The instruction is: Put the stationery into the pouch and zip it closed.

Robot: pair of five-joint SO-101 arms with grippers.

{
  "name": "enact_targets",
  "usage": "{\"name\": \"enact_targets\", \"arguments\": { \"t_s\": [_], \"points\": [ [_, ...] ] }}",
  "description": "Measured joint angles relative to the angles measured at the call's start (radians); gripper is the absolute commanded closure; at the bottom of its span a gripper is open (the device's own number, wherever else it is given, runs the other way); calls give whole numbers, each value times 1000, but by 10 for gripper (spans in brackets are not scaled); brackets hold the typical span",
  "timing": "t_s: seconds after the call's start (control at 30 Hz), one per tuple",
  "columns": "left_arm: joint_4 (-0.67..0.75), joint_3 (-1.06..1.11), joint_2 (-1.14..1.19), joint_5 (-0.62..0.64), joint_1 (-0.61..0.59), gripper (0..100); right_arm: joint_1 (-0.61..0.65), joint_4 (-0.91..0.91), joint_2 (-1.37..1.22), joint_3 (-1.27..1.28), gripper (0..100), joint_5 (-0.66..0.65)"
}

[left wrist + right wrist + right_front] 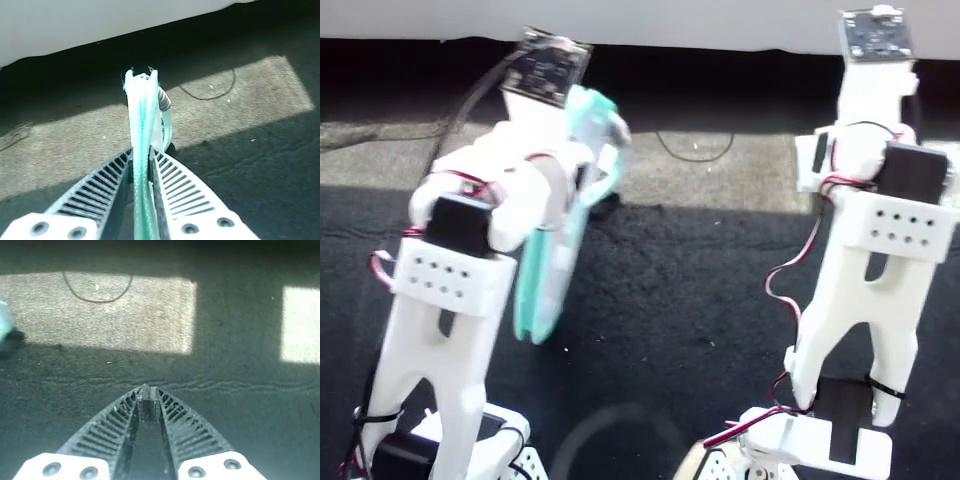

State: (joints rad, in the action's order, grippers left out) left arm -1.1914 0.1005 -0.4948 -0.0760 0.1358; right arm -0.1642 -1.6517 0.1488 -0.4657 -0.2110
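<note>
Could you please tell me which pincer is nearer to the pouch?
Left. The left pincer is shut on the pouch, gripping it directly; the right pincer is shut and empty over the dark mat, well apart from the pouch.

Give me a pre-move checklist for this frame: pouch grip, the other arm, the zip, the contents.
1. Grip on the pouch by the left gripper: ok, pinched edge-on between the fingers.
2. The right gripper free to help: ok, shut on nothing, above the dark mat.
3. Zip closed: cannot tell.
4. Stationery inside: cannot tell.
</note>
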Motion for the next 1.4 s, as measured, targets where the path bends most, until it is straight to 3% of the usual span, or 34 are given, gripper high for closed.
{"name": "enact_targets", "arguments": {
  "t_s": [0.13,0.3,0.43,0.67,0.77,0.87,1.27,1.4],
  "points": [
    [2,0,8,-117,-87,990,-52,-46,2,-3,991,0],
    [11,0,20,-218,-86,990,-97,-98,8,-3,991,0],
    [69,14,103,-224,20,990,-144,-100,71,-3,991,0],
    [192,-49,450,-158,275,982,-166,-103,249,126,991,0],
    [192,-138,580,-117,315,903,-166,-103,305,221,991,0],
    [121,-239,638,-57,321,825,-166,-71,354,324,991,0],
    [-411,-772,643,-6,342,819,-166,169,529,736,991,0],
    [-514,-838,643,-6,334,938,-166,207,562,812,991,0]
  ]
}}
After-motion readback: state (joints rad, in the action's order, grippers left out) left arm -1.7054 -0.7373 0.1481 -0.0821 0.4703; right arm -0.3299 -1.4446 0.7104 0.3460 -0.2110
